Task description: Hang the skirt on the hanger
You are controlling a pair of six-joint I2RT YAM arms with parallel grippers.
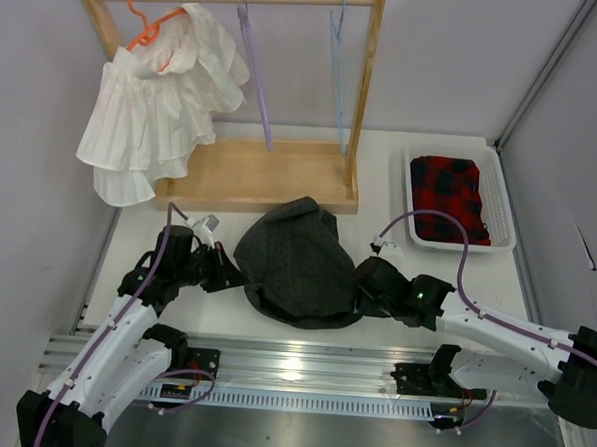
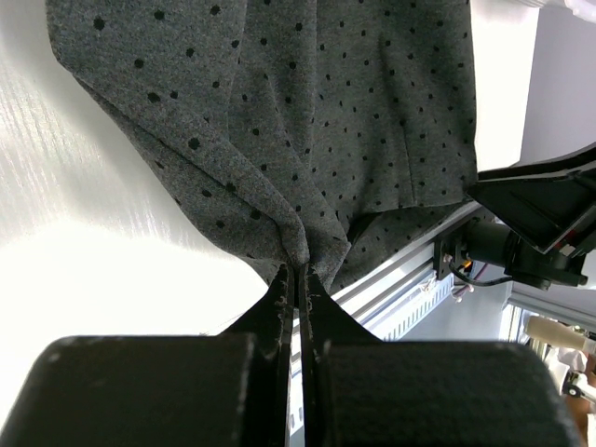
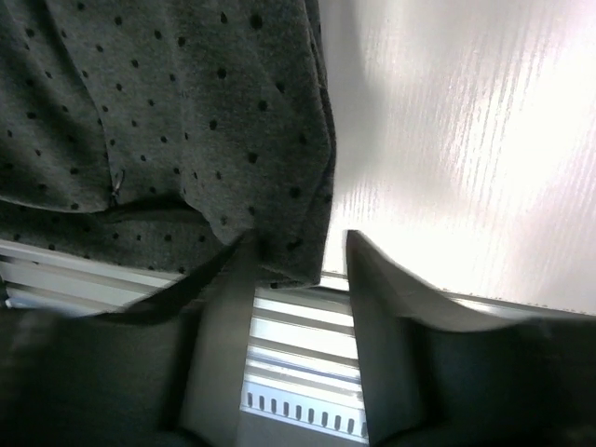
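The dark grey dotted skirt (image 1: 296, 263) lies bunched on the white table between my two grippers. My left gripper (image 1: 229, 274) is shut on the skirt's left edge; in the left wrist view the fingers (image 2: 300, 272) pinch a fold of the skirt (image 2: 307, 121). My right gripper (image 1: 361, 289) is at the skirt's right edge. In the right wrist view it (image 3: 300, 238) is open, and a corner of the skirt (image 3: 168, 112) hangs between the jaws against the left finger. The light-blue hanger (image 1: 339, 65) hangs on the wooden rack's bar at the back, empty.
The wooden rack (image 1: 271, 177) stands behind the skirt. It holds a lilac hanger (image 1: 256, 76) and an orange hanger (image 1: 148, 30) with a white pleated garment (image 1: 154, 116). A white basket (image 1: 500, 209) with red-and-black plaid cloth (image 1: 448, 196) sits at the right back. A metal rail (image 1: 301, 359) runs along the near edge.
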